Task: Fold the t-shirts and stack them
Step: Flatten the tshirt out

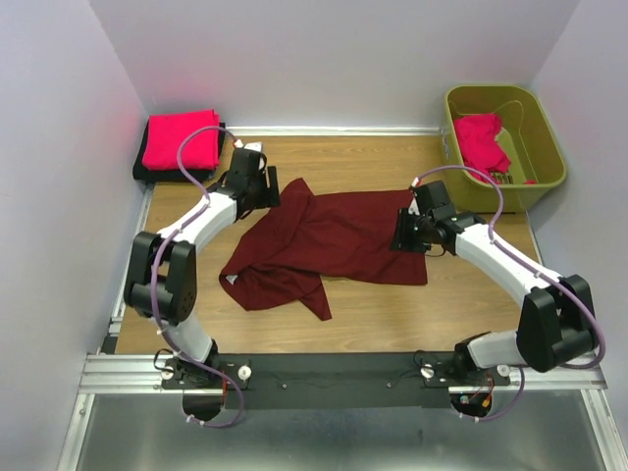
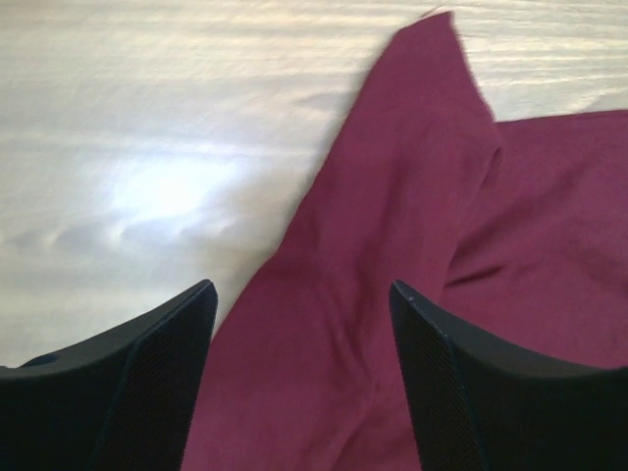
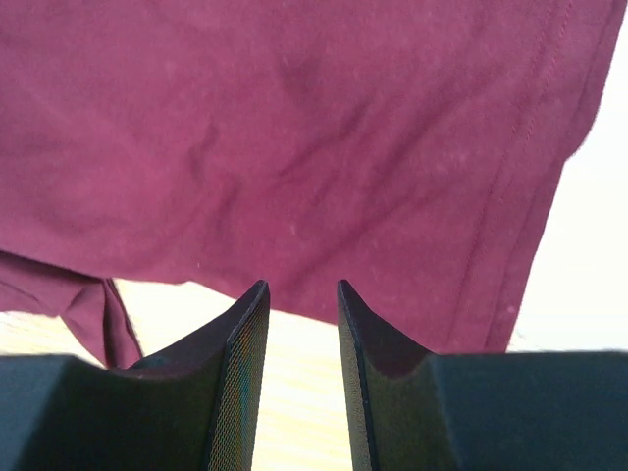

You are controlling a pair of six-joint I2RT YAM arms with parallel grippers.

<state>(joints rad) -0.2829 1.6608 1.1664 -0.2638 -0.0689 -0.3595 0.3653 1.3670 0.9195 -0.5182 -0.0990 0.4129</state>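
The maroon shirt [image 1: 334, 245] lies rumpled across the middle of the table [image 1: 412, 309], its near-left part bunched and folded over. Treat it as light, limp cloth that will sag, drag and slide on the smooth wood; it won't break, but a pinch in mid-panel will likely raise only a peak, so take it at a hem, sleeve edge or corner.

Your left gripper [image 2: 301, 289] hangs over the far-left sleeve, fingers well apart, cloth below them, nothing clamped; your right gripper [image 3: 302, 287] sits at the shirt's right edge, fingers a narrow slot apart, bare wood showing in the gap, holding nothing.

Only the top view gives you the whole outline, the folded pink shirt [image 1: 182, 139] on a black shirt [image 1: 147, 172] in the far-left corner, and a second pink shirt [image 1: 481, 137] in the bin [image 1: 545, 186] at far right; only the wrist views give you the stitched hem and the cloth edge lying just beyond the right fingertips.
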